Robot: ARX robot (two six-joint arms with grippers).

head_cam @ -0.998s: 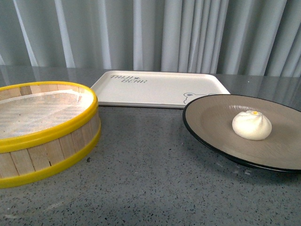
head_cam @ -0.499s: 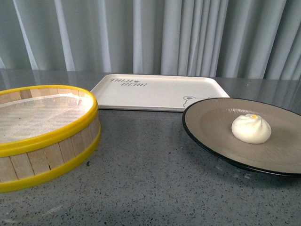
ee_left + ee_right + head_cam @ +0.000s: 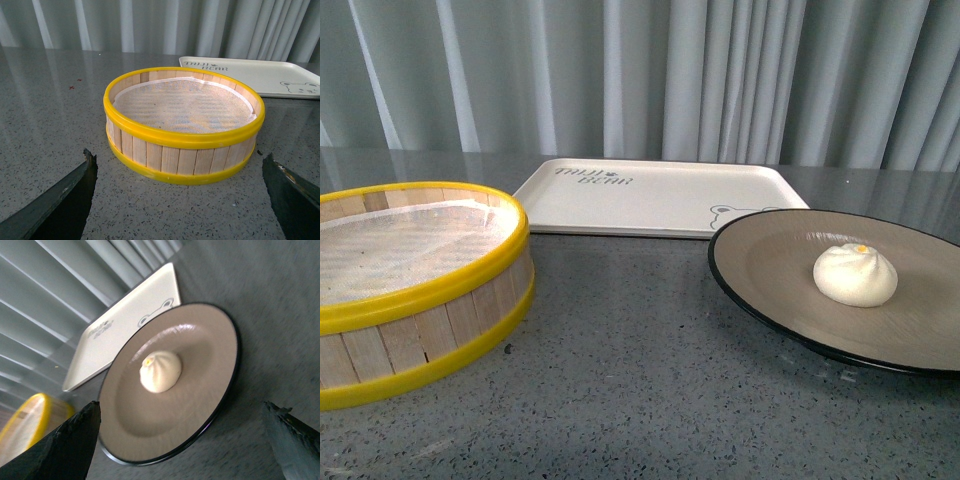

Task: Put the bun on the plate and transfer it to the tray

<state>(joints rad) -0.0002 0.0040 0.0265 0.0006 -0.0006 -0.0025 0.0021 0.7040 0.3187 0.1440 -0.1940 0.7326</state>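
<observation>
The white bun (image 3: 855, 274) sits on the grey-brown plate (image 3: 770, 262) with a black rim, at the right of the grey table. The cream tray (image 3: 650, 190) lies empty behind it. Neither arm shows in the front view. In the right wrist view the bun (image 3: 160, 371) lies mid-plate (image 3: 210, 345), and my right gripper (image 3: 182, 440) is open and empty, just short of the plate's near rim, with the tray (image 3: 120, 335) beyond. My left gripper (image 3: 180, 192) is open and empty on the near side of the steamer basket.
A yellow-rimmed wooden steamer basket (image 3: 430, 300) with a white liner stands at the left; it fills the left wrist view (image 3: 182, 150), with the tray's corner (image 3: 260, 75) behind it. Grey curtains hang along the table's far edge.
The front view has shifted slightly; the basket, tray, plate and bun sit a little differently in the picture. Nothing was taken hold of or let go.
</observation>
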